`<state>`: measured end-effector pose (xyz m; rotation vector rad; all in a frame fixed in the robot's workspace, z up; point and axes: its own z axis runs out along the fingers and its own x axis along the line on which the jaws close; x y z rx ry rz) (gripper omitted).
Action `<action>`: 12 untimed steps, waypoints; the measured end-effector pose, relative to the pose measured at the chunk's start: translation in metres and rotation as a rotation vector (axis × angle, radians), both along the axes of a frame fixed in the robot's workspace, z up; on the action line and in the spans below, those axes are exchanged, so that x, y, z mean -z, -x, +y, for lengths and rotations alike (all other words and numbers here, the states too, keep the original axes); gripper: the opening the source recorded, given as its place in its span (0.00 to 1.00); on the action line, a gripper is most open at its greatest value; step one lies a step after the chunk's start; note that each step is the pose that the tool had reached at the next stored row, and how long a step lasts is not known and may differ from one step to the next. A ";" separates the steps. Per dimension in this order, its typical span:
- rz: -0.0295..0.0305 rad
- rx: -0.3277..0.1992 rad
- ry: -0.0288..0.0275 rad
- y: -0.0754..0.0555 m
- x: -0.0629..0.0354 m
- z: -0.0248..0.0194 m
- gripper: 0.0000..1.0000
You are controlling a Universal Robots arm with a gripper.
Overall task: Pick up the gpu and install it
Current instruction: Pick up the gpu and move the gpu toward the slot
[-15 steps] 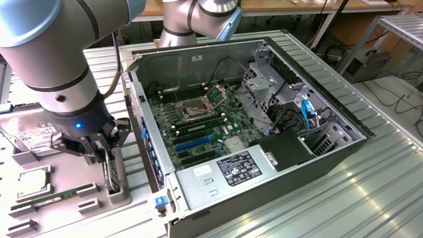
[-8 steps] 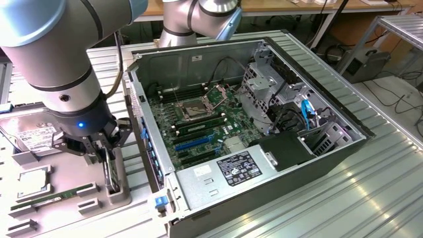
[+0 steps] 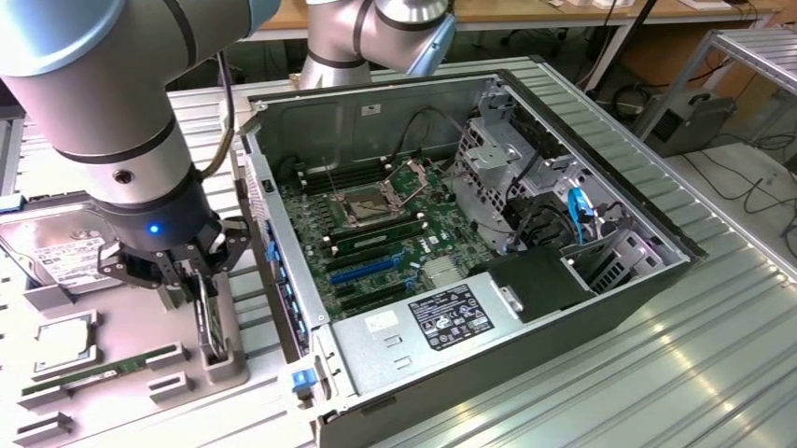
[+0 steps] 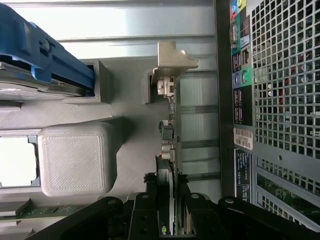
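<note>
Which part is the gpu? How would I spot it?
On the exterior view's left of the open case lies a grey tray. The gpu stands on edge there under the gripper; the hard drive and RAM stick stand on edge too.

Silver-grey cylinders form the arm (image 3: 100, 103), with a pale blue cap (image 3: 264, 11). At its 6 o'clock end a black wrist (image 3: 147, 207) bears a blue light (image 3: 153, 229), then the gripper (image 3: 207, 308), all black linkage bars.

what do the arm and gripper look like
The arm is thick silver-grey tubes with pale blue joint caps. Its wrist is black with a small glowing blue light. The gripper is black, built of bolted linkage bars.
</note>
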<state>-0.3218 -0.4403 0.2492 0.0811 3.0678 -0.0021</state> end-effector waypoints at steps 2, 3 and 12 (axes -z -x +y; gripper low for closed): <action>0.0005 -0.002 0.0001 0.000 -0.0018 0.0000 0.26; 0.0008 -0.003 0.0001 0.000 -0.0028 0.0000 0.26; 0.0035 -0.018 0.0001 0.000 -0.0164 0.0000 0.26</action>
